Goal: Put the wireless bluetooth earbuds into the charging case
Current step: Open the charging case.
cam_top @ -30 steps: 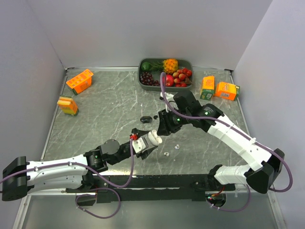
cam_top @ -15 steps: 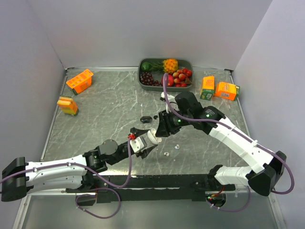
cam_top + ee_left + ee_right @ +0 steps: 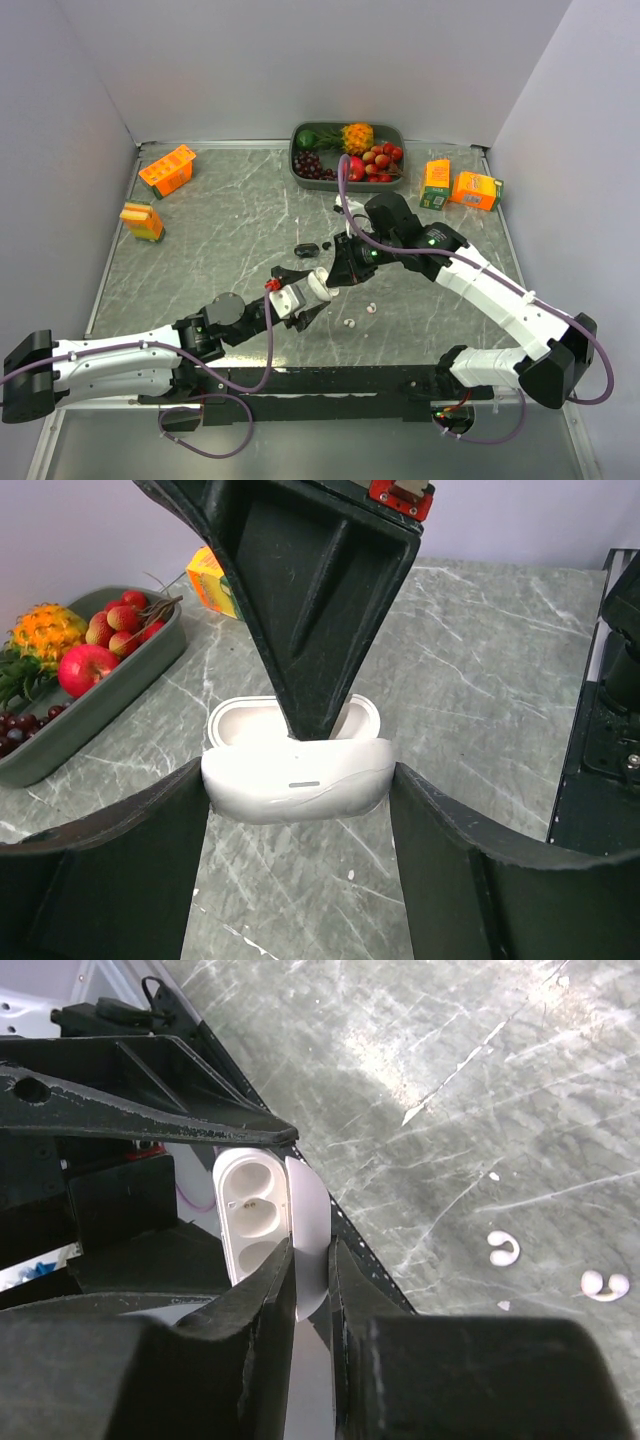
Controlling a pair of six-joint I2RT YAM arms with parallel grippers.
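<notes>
Right wrist: right claw [image 3: 308,1260] pinches the charging case [image 3: 250,1210] lid edge, left claw [image 3: 298,780] clamps its body (earbuds [image 3: 503,1249] lie apart)

Grey fruit tray [image 3: 310,183], 4 orange cartons [image 3: 167,170], marble table [image 3: 220,250]

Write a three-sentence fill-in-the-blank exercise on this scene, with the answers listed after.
1. The left hand grips the charging case, whose lid stands ___.
2. That lid is pinched by the ___.
3. Two white earbuds lie on the ___.
Missing words: open; right hand; table.
</notes>
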